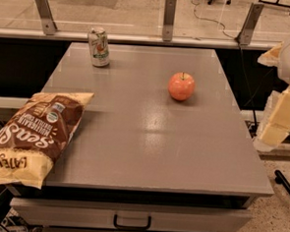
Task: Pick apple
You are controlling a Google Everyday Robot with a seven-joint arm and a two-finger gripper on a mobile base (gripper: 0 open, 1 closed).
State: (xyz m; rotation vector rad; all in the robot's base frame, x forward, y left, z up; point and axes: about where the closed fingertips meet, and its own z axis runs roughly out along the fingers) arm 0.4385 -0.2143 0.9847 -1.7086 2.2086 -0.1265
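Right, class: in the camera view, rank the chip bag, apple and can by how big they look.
1. chip bag, though nearest the camera.
2. apple and can look alike; the can sits farther.
The gripper hangs beyond the table's right edge.

— What is carrying everything?
— A grey table fills the middle of the frame, with a handled drawer under its front edge.
— And on top?
— An apple sits right of centre in the upper half. A drink can stands upright at the upper left corner. A chip bag overhangs the left edge. The gripper is at the frame's right edge, beside the table.
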